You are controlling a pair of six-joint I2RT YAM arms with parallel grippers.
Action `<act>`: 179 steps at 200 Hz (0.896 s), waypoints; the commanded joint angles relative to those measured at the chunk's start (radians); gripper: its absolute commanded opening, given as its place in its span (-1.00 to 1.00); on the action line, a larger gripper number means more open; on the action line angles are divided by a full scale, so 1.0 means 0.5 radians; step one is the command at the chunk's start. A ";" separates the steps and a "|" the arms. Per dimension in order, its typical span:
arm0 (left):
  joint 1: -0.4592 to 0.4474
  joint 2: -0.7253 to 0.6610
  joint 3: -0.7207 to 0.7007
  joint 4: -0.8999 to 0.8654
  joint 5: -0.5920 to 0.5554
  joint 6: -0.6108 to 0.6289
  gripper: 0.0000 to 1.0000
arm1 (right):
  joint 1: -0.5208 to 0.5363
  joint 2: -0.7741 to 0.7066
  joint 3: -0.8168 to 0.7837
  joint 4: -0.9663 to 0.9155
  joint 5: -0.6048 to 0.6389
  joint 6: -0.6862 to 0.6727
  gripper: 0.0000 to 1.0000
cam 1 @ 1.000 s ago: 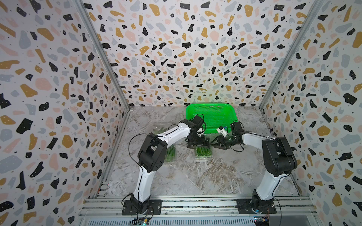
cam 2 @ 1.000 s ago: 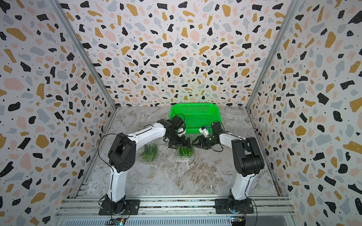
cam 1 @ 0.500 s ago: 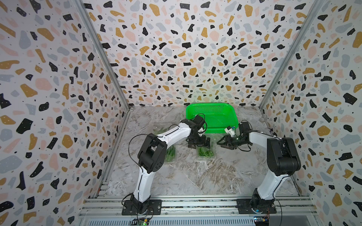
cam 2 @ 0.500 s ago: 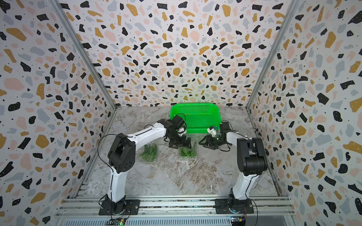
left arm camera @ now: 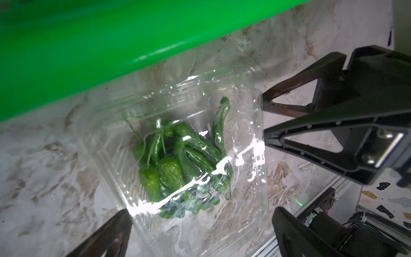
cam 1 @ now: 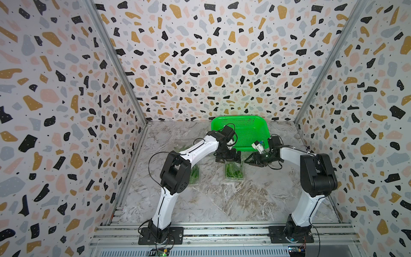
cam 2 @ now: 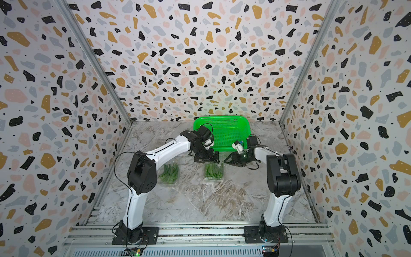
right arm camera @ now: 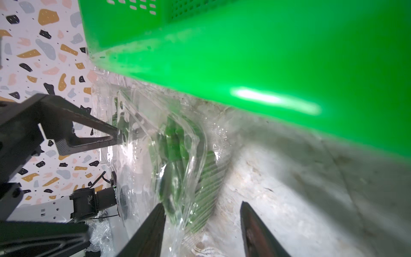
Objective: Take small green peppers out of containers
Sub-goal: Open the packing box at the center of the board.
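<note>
The left claw (left arm camera: 200,211) straddles the clear box (left arm camera: 249,111); squeezing or not, cannot tell. The right claw (left arm camera: 263,119) gapes beside it. Glare veils the peppers (left arm camera: 169,169).

Looks like a robotics lab test cell to me. Terrazzo-print panels (cam 1: 200,55) box in three sides of a marble-look tabletop (cam 1: 222,200). Two robot arms (cam 1: 195,149) are bolted to an aluminium extrusion rail (cam 1: 222,232) up front.

One basket (cam 1: 244,124), upper centre. Three boxes (cam 2: 213,179) — two plain at mid-frame, plus a faint third box (cam 1: 184,144) higher, left of centre. Peppers (left arm camera: 175,160) — heaped inside, too packed to count. Two arms (cam 1: 198,149).
</note>
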 commanded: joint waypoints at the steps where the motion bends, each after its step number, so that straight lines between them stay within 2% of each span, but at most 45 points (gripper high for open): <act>1: 0.002 0.028 0.019 -0.014 0.041 0.021 0.98 | 0.036 0.034 -0.044 -0.091 0.075 0.037 0.12; 109: 0.002 -0.121 -0.035 -0.119 -0.050 0.069 0.98 | -0.167 -0.337 -0.121 -0.340 0.080 0.001 0.13; 152: 0.002 -0.124 -0.092 -0.073 -0.100 0.068 0.98 | -0.161 -0.362 -0.380 -0.054 -0.001 0.171 0.07; 179: 0.002 -0.081 -0.097 0.016 -0.103 0.076 0.98 | -0.153 -0.272 -0.376 0.109 -0.039 0.236 0.03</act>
